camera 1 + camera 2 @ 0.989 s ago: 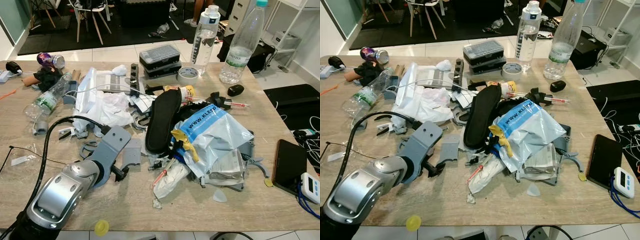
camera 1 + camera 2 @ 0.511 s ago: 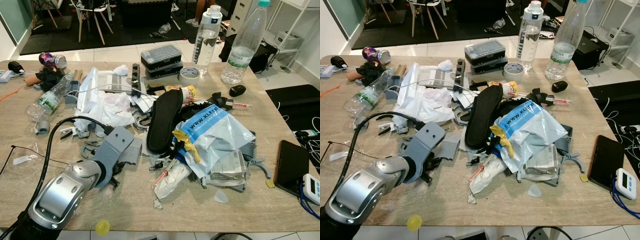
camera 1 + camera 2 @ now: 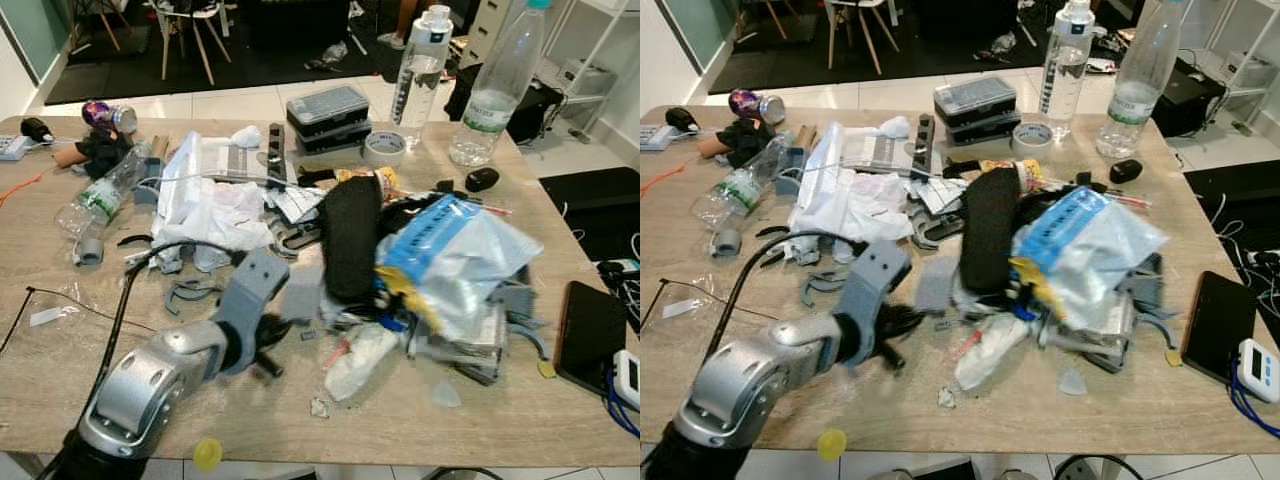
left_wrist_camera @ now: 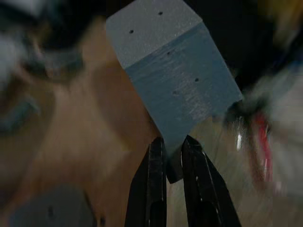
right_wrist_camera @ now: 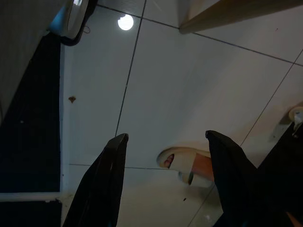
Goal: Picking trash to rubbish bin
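Grey and flat, a plastic piece [image 4: 175, 85] sits pinched by its lower corner between the left gripper [image 4: 174, 163]'s two black fingers [image 4: 156, 179], which are drawn nearly together on it with only the piece's edge between them. From the head views the left arm reaches over the wooden bench [image 3: 40, 260] and holds the grey plastic piece just left of the big heap of trash in the middle. That heap includes a black insole-like shape [image 3: 350, 235] lying flat, a blue and white mailer bag [image 3: 455, 255] to its right, and crumpled white plastic [image 3: 205, 205] to its left. A crushed clear bottle [image 3: 95, 200] lies near the bench's far left, two tall water bottles [image 3: 418, 65] stand at the far edge, and a roll of tape [image 3: 384, 148] lies beside them. A yellow cap [image 3: 207, 455] rests at the near edge. The right gripper [image 5: 165, 184] hangs over white floor tiles [image 5: 189, 80] with its fingers spread wide and nothing between them.
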You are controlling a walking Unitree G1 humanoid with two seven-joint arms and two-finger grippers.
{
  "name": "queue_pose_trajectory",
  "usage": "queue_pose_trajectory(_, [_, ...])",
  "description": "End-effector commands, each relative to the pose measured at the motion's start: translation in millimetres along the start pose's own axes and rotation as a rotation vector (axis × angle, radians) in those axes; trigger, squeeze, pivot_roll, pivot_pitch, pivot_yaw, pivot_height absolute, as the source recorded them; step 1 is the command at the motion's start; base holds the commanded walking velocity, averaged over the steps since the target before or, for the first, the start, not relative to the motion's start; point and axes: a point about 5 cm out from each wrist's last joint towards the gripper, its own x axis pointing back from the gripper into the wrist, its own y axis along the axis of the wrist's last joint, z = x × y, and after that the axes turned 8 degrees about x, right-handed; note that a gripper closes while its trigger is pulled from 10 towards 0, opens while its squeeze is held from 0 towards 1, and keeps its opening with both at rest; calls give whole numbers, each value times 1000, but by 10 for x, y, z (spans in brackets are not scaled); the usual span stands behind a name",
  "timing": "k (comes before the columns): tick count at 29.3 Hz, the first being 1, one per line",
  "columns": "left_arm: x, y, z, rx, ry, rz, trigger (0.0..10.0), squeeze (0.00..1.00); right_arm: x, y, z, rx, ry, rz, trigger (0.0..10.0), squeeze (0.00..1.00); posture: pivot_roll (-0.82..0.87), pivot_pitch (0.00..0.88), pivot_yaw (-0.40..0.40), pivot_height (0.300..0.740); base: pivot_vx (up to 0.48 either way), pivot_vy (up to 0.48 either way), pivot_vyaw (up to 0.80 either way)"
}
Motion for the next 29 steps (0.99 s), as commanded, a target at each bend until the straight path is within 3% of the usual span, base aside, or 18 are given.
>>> queue_pose_trajectory(1, [23, 94, -26, 2, -29, -72, 0, 0, 2, -27, 55, -1, 11, 13, 10000, 0, 53, 112, 29, 740, 0, 0, 0])
queue_pose_trajectory(2, [37, 206, -8, 27, -21, -160, 5294, 0, 2, -19, 55, -1, 11, 11, 10000, 0, 53, 112, 29, 740, 0, 0, 0])
queue_pose_trajectory(5, [44, 266, 20, 35, -1, -204, 5294, 0, 1, -11, 53, -1, 11, 10, 10000, 0, 55, 109, 29, 740, 0, 0, 0])
queue_pose_trajectory(6, [51, 318, 65, 30, 31, -240, 10000, 0, 1, 0, 45, 0, 10, 9, 10000, 0, 55, 109, 29, 740, 0, 0, 0])
queue_pose_trajectory(11, [85, 465, 141, 75, 69, -356, 10000, 0, 0, 4, 32, 0, 9, 8, 10000, 0, 55, 109, 29, 740, 0, 0, 0])
queue_pose_trajectory(15, [161, 633, 150, 154, 15, -497, 10000, 0, 0, -3, 36, 2, 10, 10, 10000, 0, 55, 109, 29, 740, 0, 0, 0])
queue_pose_trajectory(20, [195, 684, 148, 167, -10, -546, 10000, 0, 2, -22, 56, 2, 13, 12, 10000, 0, 54, 110, 25, 740, 0, 0, 0])
queue_pose_trajectory(23, [233, 753, 97, 181, -61, -602, 10000, 0, 2, -7, 69, 4, 16, 10, 10000, 0, 54, 110, 25, 740, -351, 0, 0])
queue_pose_trajectory(29, [220, 758, 71, 187, -73, -611, 10000, 0, -2, 70, 52, 6, 15, -1, 10000, 0, 54, 110, 25, 740, -463, 0, 0])
